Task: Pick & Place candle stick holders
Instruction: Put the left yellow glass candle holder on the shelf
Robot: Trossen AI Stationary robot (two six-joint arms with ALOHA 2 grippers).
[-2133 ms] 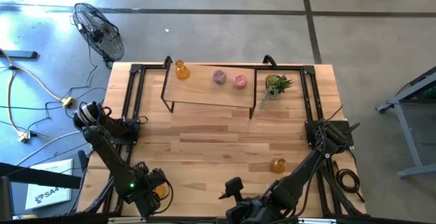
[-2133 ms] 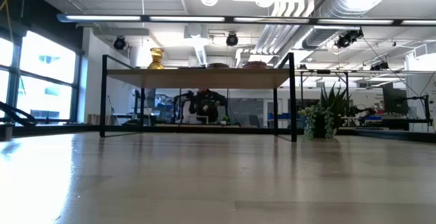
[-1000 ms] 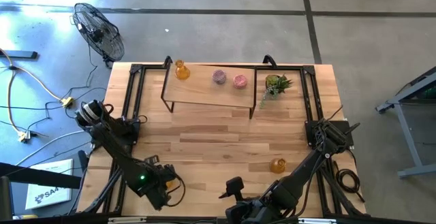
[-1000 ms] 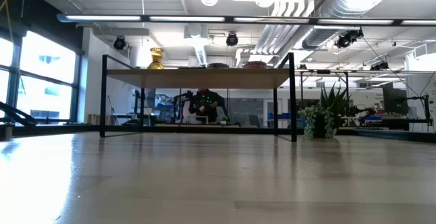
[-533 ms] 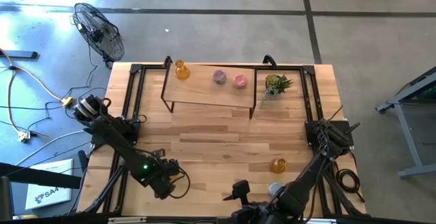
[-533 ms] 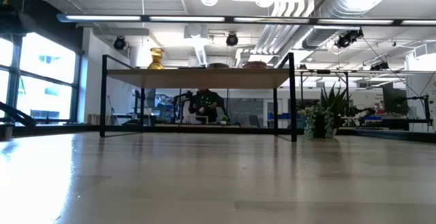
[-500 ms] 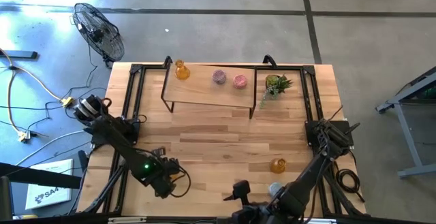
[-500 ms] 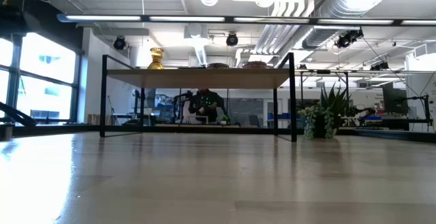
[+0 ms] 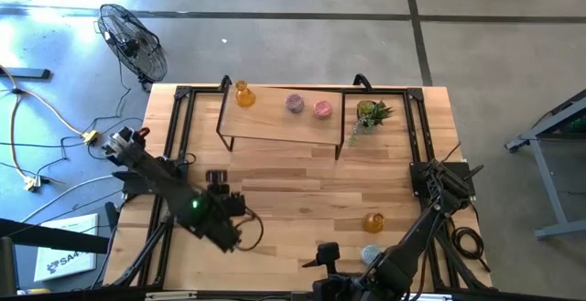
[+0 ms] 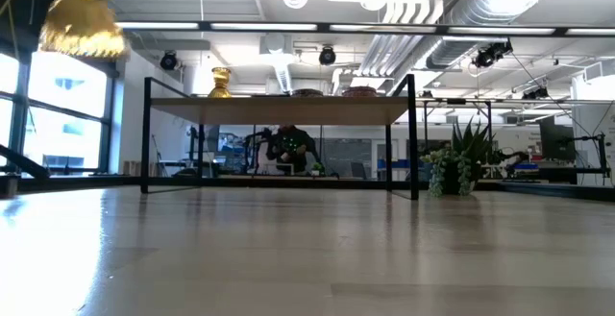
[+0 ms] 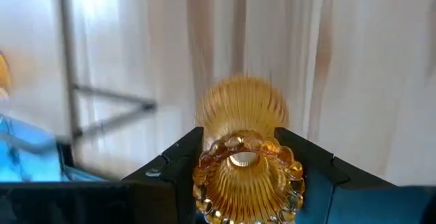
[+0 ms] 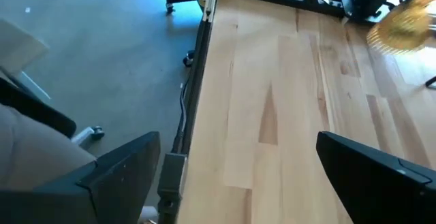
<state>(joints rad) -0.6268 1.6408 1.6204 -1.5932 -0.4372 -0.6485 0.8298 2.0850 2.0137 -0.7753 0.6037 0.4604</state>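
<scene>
Over the tabletop's [image 9: 302, 196] left half: left pincer [image 11: 240, 157] clamped on an amber candle stick holder [image 11: 242, 156], held clear of the wood
On the small raised shelf [image 9: 275, 123] at the far edge: second amber holder [image 9: 244, 94], two pink holders [image 9: 296, 103] beside it. Third amber holder [image 9: 373, 221] and light blue holder [image 9: 370, 254] stand on the near right. Right pincer [image 12: 238, 176] at the near edge, fingers spread, nothing between them

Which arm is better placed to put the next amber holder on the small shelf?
The left. Its gripper is shut on an amber holder, lifted above the table and nearer the shelf. The right gripper sits open and empty at the table's near edge.
</scene>
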